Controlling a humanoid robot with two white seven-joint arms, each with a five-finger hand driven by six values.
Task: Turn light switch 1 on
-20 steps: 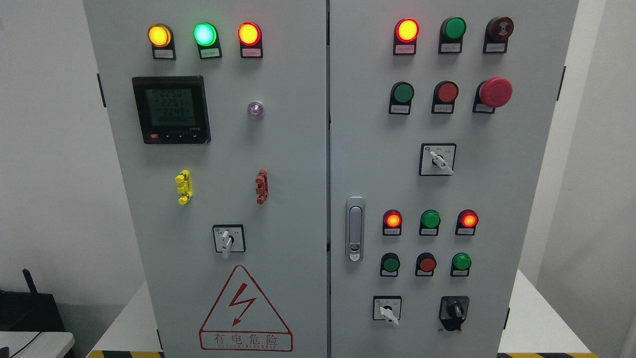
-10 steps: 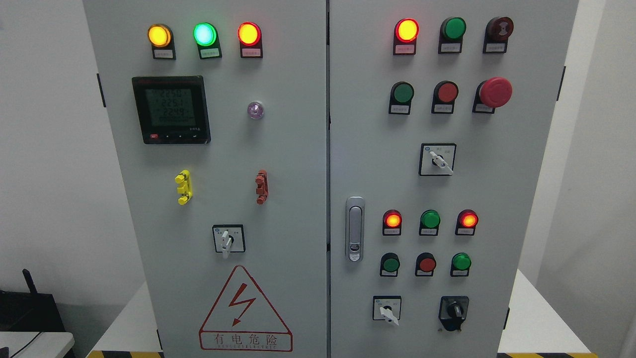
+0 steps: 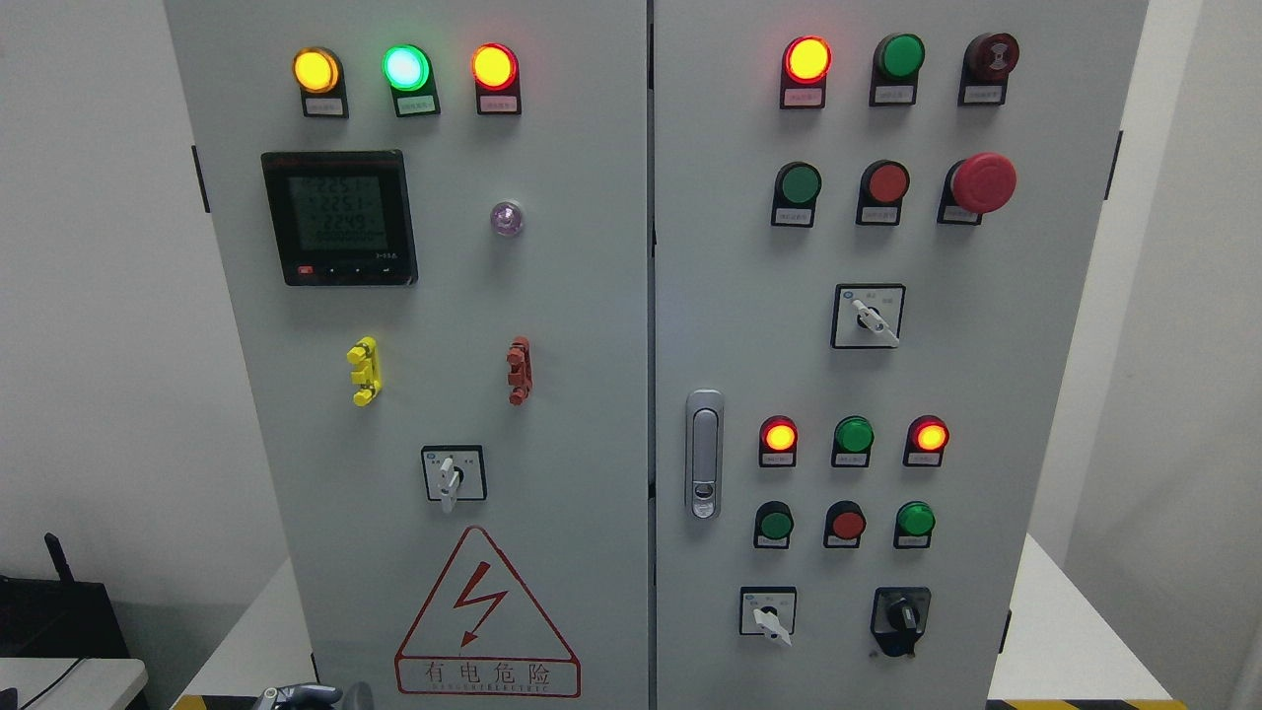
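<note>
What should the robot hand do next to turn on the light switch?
Probably keep rising toward the cabinet. Only the tip of the left robot hand shows at the bottom edge, left of the warning triangle, touching no control. Labels are too small to read, so I cannot tell which knob is light switch 1; the nearest is the rotary switch above the triangle.

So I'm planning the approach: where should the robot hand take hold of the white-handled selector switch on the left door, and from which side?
Grip the white handle of the selector switch, not its square black-framed plate. The handle sticks out from the left door and points roughly straight down, so coming head-on and pinching its two long sides looks best for twisting. A robot hand just shows at the bottom edge.
</note>
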